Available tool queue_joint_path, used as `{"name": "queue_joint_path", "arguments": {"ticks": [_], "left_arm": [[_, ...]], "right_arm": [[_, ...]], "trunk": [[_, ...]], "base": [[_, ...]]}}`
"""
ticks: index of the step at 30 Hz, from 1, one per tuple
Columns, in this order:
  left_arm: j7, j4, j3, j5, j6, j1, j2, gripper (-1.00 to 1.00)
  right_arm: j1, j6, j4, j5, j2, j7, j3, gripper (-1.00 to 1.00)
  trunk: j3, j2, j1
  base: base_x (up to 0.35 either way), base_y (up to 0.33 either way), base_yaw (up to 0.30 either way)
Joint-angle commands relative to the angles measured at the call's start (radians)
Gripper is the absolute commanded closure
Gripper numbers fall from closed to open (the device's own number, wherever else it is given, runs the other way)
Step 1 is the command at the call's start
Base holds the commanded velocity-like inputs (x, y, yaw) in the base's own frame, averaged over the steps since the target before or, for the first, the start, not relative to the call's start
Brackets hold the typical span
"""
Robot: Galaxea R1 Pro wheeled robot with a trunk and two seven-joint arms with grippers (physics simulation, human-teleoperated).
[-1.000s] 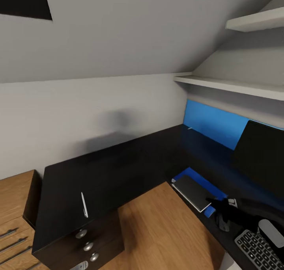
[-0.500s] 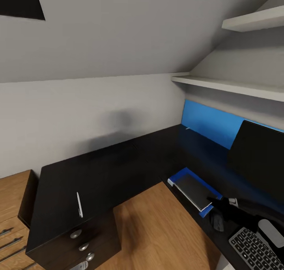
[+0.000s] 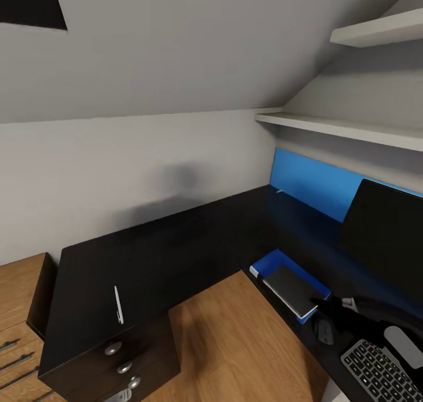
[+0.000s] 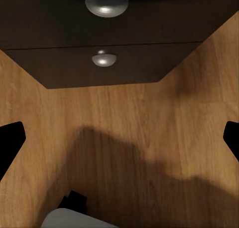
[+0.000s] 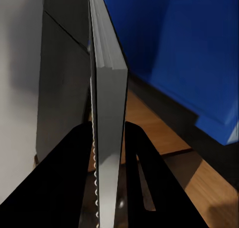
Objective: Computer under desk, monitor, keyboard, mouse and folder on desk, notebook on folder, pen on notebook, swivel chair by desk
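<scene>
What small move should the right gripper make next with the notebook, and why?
Probably lower and release it. The right gripper is shut on the notebook's edge, and the notebook lies over the folder on the desk. The pen, far off, comes after.

The right arm [image 3: 376,323] is seen in the head view as a glossy black, rounded limb with a small white mark near the wrist and a pale grey oval cover further back. The right hand [image 5: 107,188] is formed of two matt black, flat, tapering fingers [image 5: 69,188]. The left hand's fingers [image 4: 10,143] are shown as black blunt tips.
</scene>
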Motion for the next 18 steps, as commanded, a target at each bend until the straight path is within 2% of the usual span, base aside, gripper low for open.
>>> {"name": "queue_joint_path", "arguments": {"ticks": [1, 18], "left_arm": [[0.001, -0.001, 0.001, 0.010, -0.001, 0.000, -0.001, -1.00], [0.001, -0.001, 0.001, 0.011, -0.001, 0.000, -0.001, -1.00]], "right_arm": [[-0.001, 0.000, 0.001, -0.007, -0.001, 0.000, 0.004, 1.00], [-0.001, -0.006, 0.000, -0.010, -0.003, 0.033, -0.009, 1.00]], "trunk": [[-0.001, -0.001, 0.000], [-0.001, -0.001, 0.000]], "base": [[0.000, 0.000, 0.000], [0.000, 0.000, 0.000]]}}
